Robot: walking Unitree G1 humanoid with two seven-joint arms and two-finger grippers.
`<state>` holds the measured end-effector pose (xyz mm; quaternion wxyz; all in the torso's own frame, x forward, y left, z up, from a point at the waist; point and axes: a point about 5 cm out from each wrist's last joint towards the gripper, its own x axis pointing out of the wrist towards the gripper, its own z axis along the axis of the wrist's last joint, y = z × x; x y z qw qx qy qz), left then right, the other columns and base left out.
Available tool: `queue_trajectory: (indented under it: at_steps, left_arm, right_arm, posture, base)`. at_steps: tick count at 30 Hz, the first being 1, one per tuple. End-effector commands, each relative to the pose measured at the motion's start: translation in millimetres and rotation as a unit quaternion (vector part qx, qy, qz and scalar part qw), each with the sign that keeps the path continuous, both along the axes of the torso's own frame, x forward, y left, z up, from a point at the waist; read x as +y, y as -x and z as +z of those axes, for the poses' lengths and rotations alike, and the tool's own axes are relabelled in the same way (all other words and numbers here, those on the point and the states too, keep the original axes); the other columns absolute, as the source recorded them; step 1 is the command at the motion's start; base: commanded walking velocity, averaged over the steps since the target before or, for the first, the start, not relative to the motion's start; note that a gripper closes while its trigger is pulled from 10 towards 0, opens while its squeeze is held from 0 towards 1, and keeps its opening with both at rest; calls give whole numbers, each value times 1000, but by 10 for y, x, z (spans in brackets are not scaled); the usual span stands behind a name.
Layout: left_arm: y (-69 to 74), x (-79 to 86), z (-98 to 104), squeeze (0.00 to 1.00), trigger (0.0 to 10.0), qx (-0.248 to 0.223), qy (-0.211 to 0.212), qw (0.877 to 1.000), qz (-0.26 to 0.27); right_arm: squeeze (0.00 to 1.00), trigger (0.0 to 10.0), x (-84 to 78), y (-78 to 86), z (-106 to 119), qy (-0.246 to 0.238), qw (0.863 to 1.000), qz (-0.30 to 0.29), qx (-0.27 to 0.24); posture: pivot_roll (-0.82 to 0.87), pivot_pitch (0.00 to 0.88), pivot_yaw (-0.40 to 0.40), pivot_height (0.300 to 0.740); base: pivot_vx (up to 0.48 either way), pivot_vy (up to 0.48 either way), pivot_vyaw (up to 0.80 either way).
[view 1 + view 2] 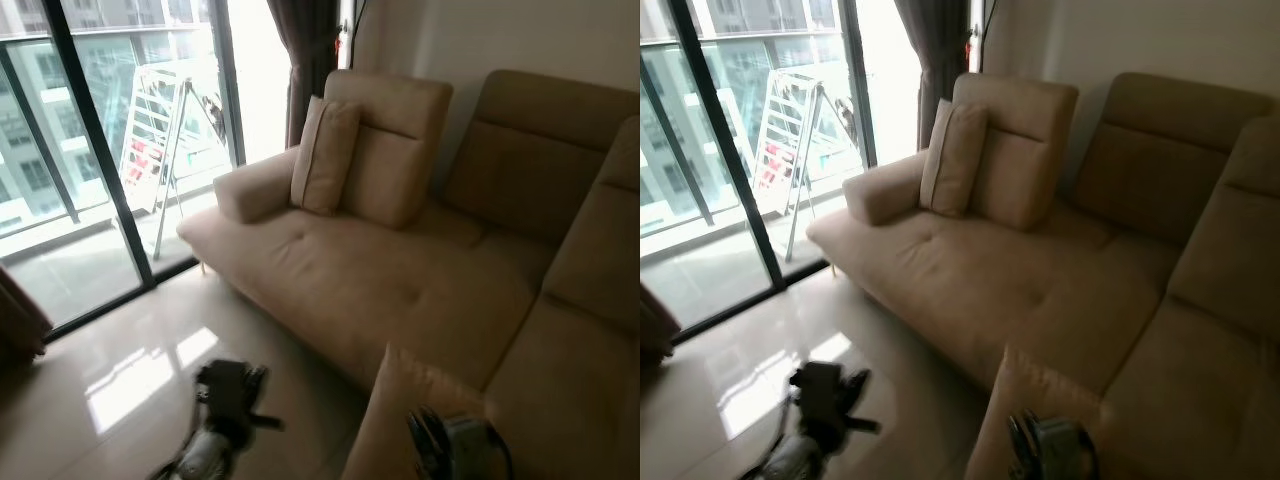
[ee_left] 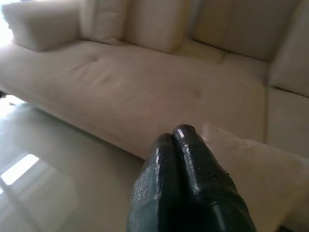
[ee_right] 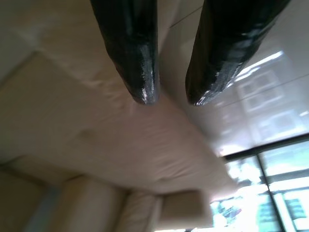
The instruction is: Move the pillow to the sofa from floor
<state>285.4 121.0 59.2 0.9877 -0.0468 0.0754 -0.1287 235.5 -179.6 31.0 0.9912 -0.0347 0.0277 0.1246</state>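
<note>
The right gripper was at the pillow [image 1: 420,400], raised just before the sofa [image 1: 400,280] seat, seemingly to carry it over. Left gripper [image 2: 179,140] was closed over the floor, away from the pillow; right gripper [image 3: 171,94] had its fingers apart, apparently bracing rather than pinching.

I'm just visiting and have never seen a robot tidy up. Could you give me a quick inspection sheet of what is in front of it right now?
Surface: glossy pale floor with window glare; beige sofa, seat bare.
Job's things: beige pillow low in front of the sofa, at the right gripper; whether it is gripped cannot be told.
Clutter: second pillow leaning upright against the sofa back by the armrest.
Grippers: left gripper over the floor, fingers together, holding nothing; right gripper fingers apart, nothing seen between the tips.
Cables: nothing seen.
Surroundings: glass balcony door, dark curtain, drying rack outside.
</note>
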Motion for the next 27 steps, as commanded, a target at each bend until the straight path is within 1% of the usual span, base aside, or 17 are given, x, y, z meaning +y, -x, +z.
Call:
queue_trajectory:
  at_steps: [1, 10, 15, 23, 27]
  left_arm:
    - [50, 90, -103, 0, 10000, 23, -6, 1000, 13]
    - [12, 45, -91, 0, 10000, 21, -2, 1000, 10]
    - [32, 26, -103, 0, 10000, 23, -1, 1000, 7]
    - [23, 23, -104, 0, 10000, 22, -1, 1000, 6]
    - [18, 21, -97, 0, 10000, 19, -2, 1000, 4]
  right_arm:
    - [0, 10000, 54, 42, -55, -6, 1000, 3, 12]
    - [0, 10000, 45, 12, -24, -5, 1000, 0, 6]
    - [0, 10000, 39, 26, -15, -4, 1000, -2, 4]
    - [0, 10000, 38, 27, -12, -4, 1000, -2, 2]
    - [0, 10000, 49, 6, 30, 9, 1000, -2, -14]
  posture:
    - [50, 0, 9, 740]
    - [36, 0, 6, 740]
    - [35, 0, 7, 740]
    - [31, 0, 10, 740]
    - [32, 0, 12, 740]
  base:
    - [0, 0, -788]
    - [0, 0, -788]
    - [0, 0, -788]
    - [0, 0, -780]
    - [0, 0, -117]
